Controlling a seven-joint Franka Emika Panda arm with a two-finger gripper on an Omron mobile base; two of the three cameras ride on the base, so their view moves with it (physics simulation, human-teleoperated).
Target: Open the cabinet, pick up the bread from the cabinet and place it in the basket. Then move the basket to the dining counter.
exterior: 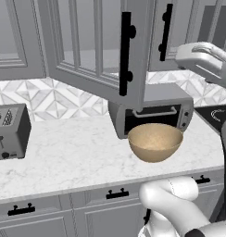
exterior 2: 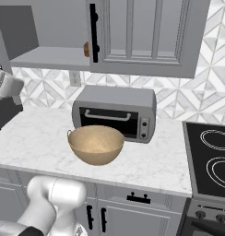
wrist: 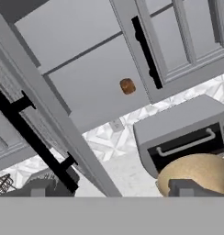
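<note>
Up at 12 o'clock over the counter (exterior 2: 36, 138), the cabinet (exterior 2: 146, 37) has one door (exterior: 98, 46) swung wide, handle (exterior: 125, 53) out toward the robot. Opening step looks done.

Bread (wrist: 127, 86) sits on the cabinet shelf (exterior 2: 50, 60), a small brown lump at the open bay's right edge, just beside the closed door's handle (exterior 2: 93, 32). In the right base view it peeks out beside that handle at about 11 o'clock from the toaster oven (exterior 2: 115, 113). Not yet picked.

Basket (exterior 2: 96, 144) stands on the counter directly in front of the oven, at its 6 o'clock, upright, nothing inside as far as I can see.

Tool (wrist: 114, 189): finger tips sit far apart at the bottom of the hand view, jaws spread wide, nothing between them. Open door edge runs between the tips; bread lies ahead at roughly 12 o'clock.

Left, by my reckoning: reach in, take the bread, drop it in the basket, then carry the basket to the dining counter.
</note>
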